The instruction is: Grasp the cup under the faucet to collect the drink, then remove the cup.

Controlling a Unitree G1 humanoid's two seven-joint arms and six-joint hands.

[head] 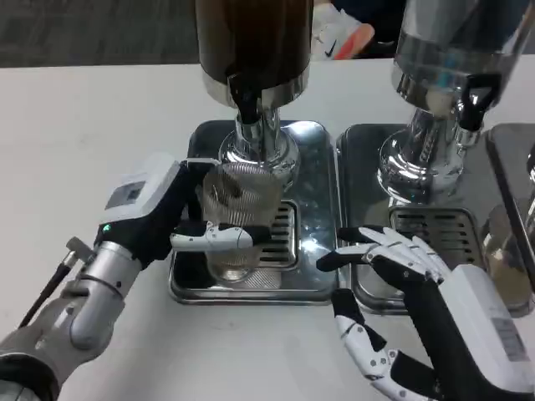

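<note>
A clear ribbed cup (238,209) stands tilted on the left steel drip tray (309,150), just below the black faucet (248,102) of the dark drink dispenser (253,42). My left hand (171,219) grips the cup from the left, with a finger wrapped across its front. The cup looks empty. My right hand (418,309) hovers open over the table's front, its fingers spread and pointing at the gap between the two trays, and touches nothing.
A second dispenser (451,50) with a black tap stands at the right on its own drip tray (368,146). A further tray edge (510,167) shows at the far right. Slotted grates lie in both trays. White table surrounds them.
</note>
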